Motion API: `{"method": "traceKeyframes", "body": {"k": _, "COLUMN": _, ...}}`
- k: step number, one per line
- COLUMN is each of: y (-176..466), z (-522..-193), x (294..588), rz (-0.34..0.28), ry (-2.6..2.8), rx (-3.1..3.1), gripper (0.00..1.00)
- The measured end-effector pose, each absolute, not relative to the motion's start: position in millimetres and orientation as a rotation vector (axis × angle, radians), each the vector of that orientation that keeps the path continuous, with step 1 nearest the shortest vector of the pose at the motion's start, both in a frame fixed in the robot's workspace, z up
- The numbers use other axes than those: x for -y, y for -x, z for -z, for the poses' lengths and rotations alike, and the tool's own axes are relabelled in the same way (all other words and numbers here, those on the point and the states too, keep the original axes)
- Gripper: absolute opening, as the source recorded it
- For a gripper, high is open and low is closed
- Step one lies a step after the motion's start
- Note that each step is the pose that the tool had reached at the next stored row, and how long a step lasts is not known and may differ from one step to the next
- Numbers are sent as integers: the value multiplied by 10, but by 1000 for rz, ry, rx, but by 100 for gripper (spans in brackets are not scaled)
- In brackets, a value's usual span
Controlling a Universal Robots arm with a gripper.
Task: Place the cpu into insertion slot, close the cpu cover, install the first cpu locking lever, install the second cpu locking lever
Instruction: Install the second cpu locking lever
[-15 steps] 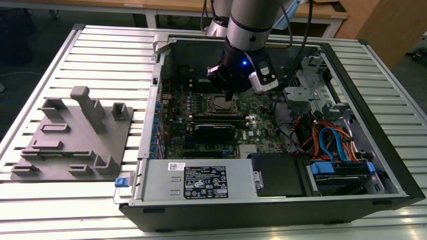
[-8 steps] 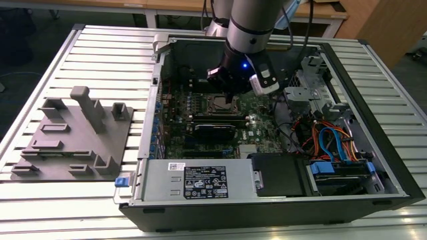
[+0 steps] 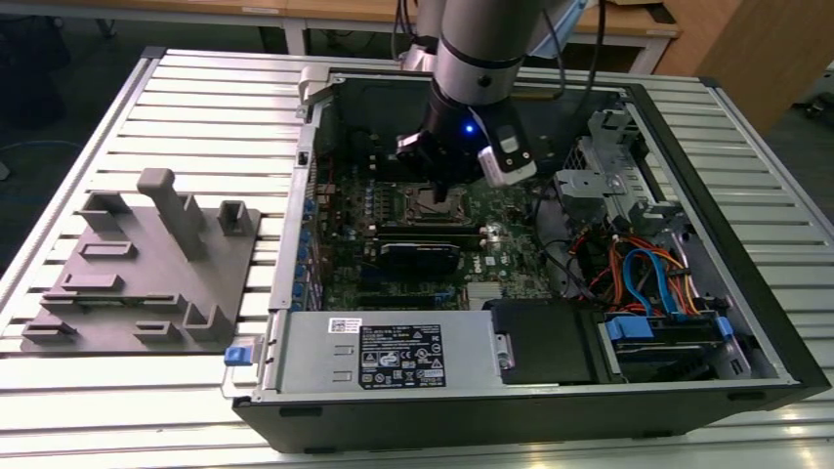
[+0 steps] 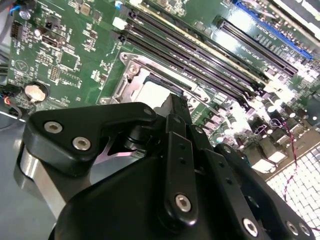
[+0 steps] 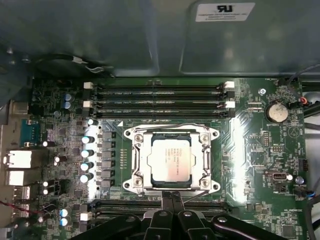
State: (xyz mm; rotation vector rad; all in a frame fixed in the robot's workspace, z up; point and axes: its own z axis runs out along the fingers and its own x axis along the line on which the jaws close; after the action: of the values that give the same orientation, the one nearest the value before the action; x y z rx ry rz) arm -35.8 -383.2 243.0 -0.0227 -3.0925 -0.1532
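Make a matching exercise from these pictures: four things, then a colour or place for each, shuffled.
1. cpu
2. cpu cover
3. memory slots
4. gripper

A. long, black, in parallel rows
B. silvery frame lying flat around the chip
C. dull silver square seated in the socket
D. black, just beside the socket's edge

Pairs: 1-C, 2-B, 3-A, 4-D

The cpu (image 5: 170,163) is seated in the insertion slot (image 5: 131,165), framed by the cpu cover (image 5: 145,150), between memory slots (image 5: 159,97).
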Motion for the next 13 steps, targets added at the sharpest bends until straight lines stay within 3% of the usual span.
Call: {"method": "traceKeyframes", "body": {"k": 13, "y": 367, "z": -2425, "x": 3937, "rz": 152, "ry": 24, "rx": 3072, "gripper": 10}}
